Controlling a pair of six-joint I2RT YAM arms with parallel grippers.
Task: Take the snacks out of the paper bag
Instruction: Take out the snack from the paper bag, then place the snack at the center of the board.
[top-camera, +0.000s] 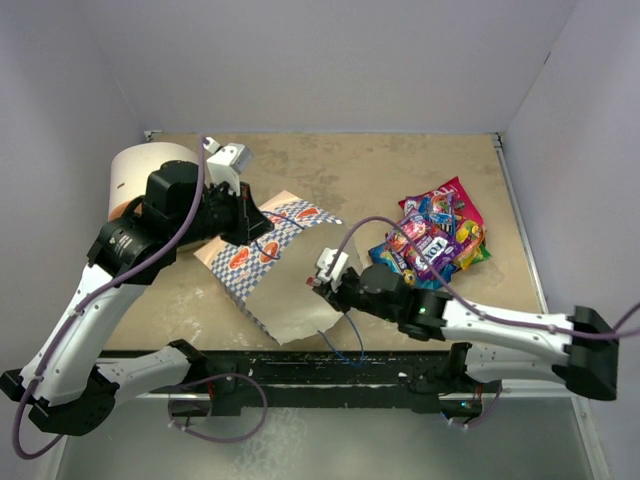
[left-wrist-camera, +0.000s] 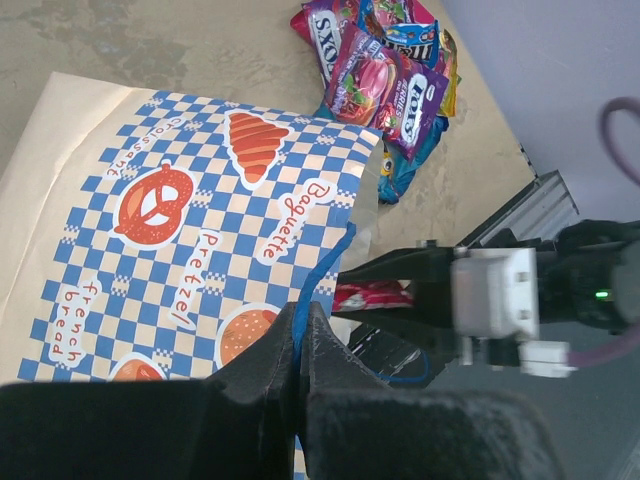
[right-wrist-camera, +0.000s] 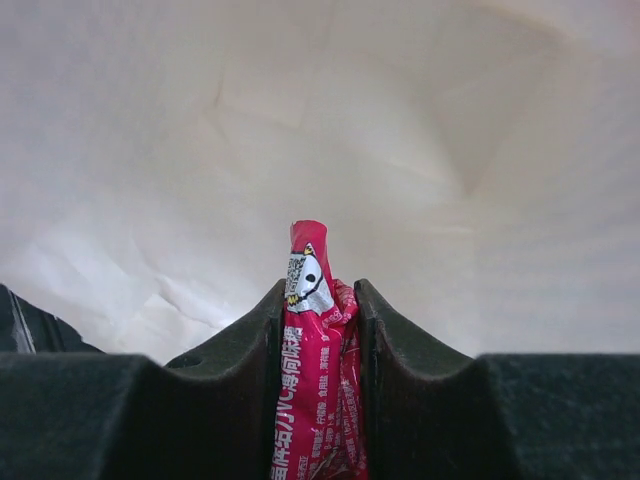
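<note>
The right gripper (right-wrist-camera: 318, 310) pinches a pink-red packet (right-wrist-camera: 312, 400), low centre of its wrist view, inside the paper bag (right-wrist-camera: 300, 120). The left gripper (left-wrist-camera: 303, 335), pressed shut on the bag's blue cord handle, props the mouth open. Best to draw the packet straight out, grip firm, toward the snack pile (top-camera: 435, 240) at the overhead view's right.

- I seem to be driving a robotics lab test cell: plain white walls (top-camera: 330, 70) box the table in on the left, far and right sides.
- The tan tabletop (top-camera: 350, 170) is scuffed and stained.
- My left arm (top-camera: 80, 320) and right arm (top-camera: 510, 325) are fixed to a black rail (top-camera: 330, 365) at the near edge, with purple cables (top-camera: 200, 180) running along them.
</note>
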